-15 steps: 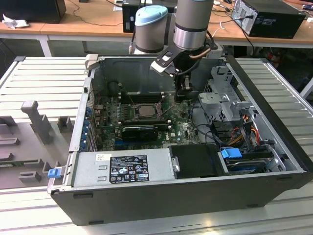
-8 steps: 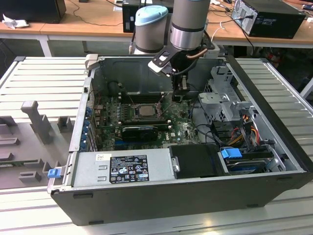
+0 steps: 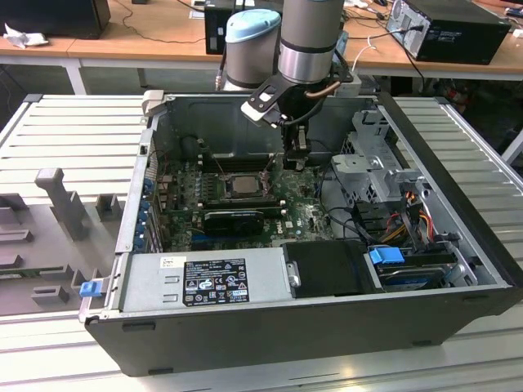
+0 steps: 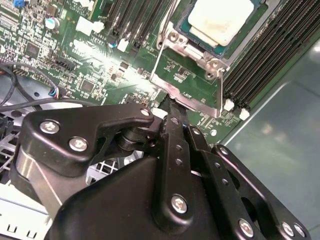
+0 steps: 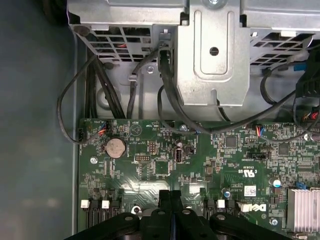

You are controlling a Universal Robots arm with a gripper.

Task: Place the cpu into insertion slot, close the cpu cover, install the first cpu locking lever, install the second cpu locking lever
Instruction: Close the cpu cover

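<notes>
Gripper [image 4: 169, 106] fingers pressed together, nothing seen between them. Tips sit beside slot, at free edge of raised cpu cover. Cpu [image 4: 220, 20] lies seated just beyond.

The cpu [image 4: 220, 17], a flat square chip with a pale silver-beige top, lies face up and level in the insertion slot [image 3: 225, 186], which is set into the green board [image 4: 100, 65]. The cpu cover [image 4: 192, 50], a thin silver metal frame, stands open at the side of the slot, and the chip lies uncovered.
</notes>
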